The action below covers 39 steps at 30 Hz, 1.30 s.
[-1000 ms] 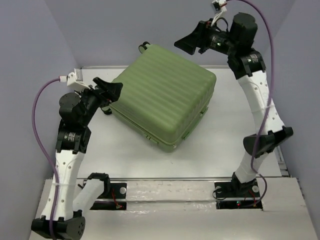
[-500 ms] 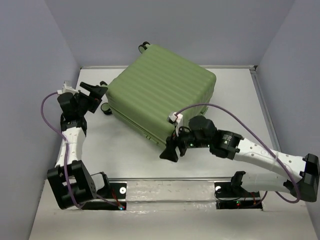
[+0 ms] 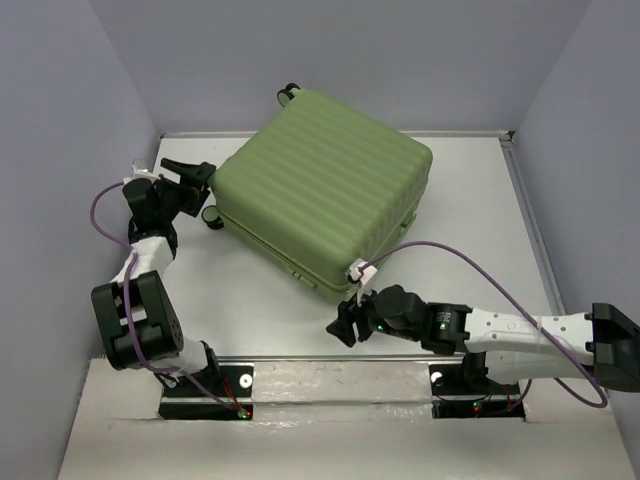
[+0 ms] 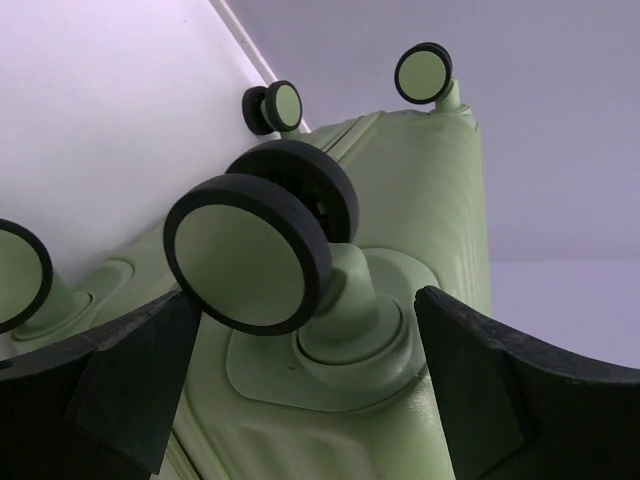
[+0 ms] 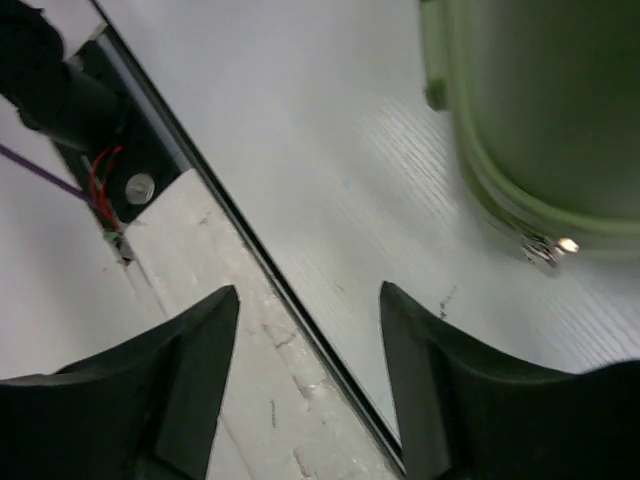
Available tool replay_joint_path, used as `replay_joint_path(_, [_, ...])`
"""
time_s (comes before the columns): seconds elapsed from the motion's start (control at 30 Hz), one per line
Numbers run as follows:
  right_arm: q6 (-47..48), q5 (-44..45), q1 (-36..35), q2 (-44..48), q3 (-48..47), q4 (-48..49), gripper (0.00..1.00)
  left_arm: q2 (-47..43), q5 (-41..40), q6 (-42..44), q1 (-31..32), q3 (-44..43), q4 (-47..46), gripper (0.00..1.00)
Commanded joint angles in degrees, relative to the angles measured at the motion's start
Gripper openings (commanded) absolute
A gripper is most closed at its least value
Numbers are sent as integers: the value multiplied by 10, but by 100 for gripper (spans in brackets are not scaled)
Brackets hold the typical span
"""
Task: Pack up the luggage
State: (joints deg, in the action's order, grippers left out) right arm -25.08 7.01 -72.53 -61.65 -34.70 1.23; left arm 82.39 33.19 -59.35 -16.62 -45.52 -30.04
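The light-green ribbed suitcase [image 3: 322, 190] lies shut and flat on the white table, turned at an angle, its wheels toward the far left. My left gripper [image 3: 198, 178] is open at the suitcase's left corner; in the left wrist view its fingers stand either side of a black wheel with a green hub [image 4: 255, 250], not touching it. My right gripper [image 3: 340, 327] is open and empty, low over the table's near edge just in front of the suitcase's near corner [image 5: 530, 120]. The lining is hidden.
White table [image 3: 250, 300] with walls at the left, back and right. A black seam [image 5: 250, 260] runs between the table and the near mounting board, where the arm bases [image 3: 205, 385] sit. Two more wheels [image 4: 425, 72] show at the suitcase's far end.
My right arm swung from high at the back right down to the front of the suitcase, then drew back toward the near edge. My left arm folded lower, its gripper staying by the left wheel.
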Motion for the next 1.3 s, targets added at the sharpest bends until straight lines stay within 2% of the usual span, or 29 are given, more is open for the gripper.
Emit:
replay_joint_path(0.0, [-65, 147, -5, 74, 63, 68, 50, -41, 27, -14, -2, 0, -69, 99])
replay_joint_path(0.03, [-70, 164, -5, 104, 88, 69, 47, -79, 15, -8, -3, 22, -67, 99])
replay_joint_path(0.13, [-67, 197, -5, 136, 121, 65, 47, -165, -14, 36, -2, 41, 11, 99])
replay_joint_path(0.17, [-67, 197, 4, 145, 125, 64, 52, -188, -39, 49, -2, 46, 60, 99])
replay_joint_path(0.23, [-71, 191, 23, 145, 132, 66, 58, -250, -58, 74, -3, 77, 92, 97])
replay_joint_path(0.27, [-71, 187, 30, 140, 133, 68, 59, -270, -62, 88, -2, 90, 112, 90])
replay_joint_path(0.33, [-57, 173, 36, 123, 133, 87, 60, -319, -61, 104, -2, 137, 132, 84])
replay_joint_path(0.37, [-51, 159, 43, 116, 131, 111, 60, -337, -47, 105, 4, 155, 133, 64])
replay_joint_path(0.43, [-33, 148, 50, 94, 126, 133, 60, -378, -40, 106, 25, 204, 136, 49])
replay_joint_path(0.47, [-30, 151, 50, 87, 119, 147, 60, -390, -49, 107, 60, 215, 142, 40])
replay_joint_path(0.57, [-20, 165, 66, 66, 111, 167, 60, -423, -108, 94, 147, 258, 149, 33])
replay_joint_path(0.6, [-19, 161, 79, 64, 112, 175, 59, -427, -128, 77, 221, 268, 145, 28])
replay_joint_path(0.7, [-21, 139, 92, 51, 118, 210, 56, -443, -203, 55, 320, 303, 135, 26])
replay_joint_path(0.77, [-21, 134, 93, 33, 118, 229, 54, -448, -234, 44, 345, 324, 128, 26])
replay_joint_path(0.87, [-19, 123, 93, 9, 114, 250, 52, -420, -234, 45, 366, 337, 101, 26])
replay_joint_path(1.03, [-18, 122, 93, -22, 118, 293, 44, -338, -246, 49, 451, 328, 25, 27])
replay_joint_path(1.13, [-17, 129, 93, -20, 123, 311, 35, -298, -256, 50, 484, 312, -11, 28])
replay_joint_path(1.17, [-17, 129, 93, -20, 122, 313, 26, -290, -265, 53, 499, 308, -13, 29])
replay_joint_path(1.23, [-14, 127, 93, -22, 121, 315, 17, -274, -271, 52, 508, 304, -27, 29])
replay_joint_path(1.27, [-15, 125, 93, -20, 118, 314, 7, -270, -274, 51, 511, 303, -33, 29])
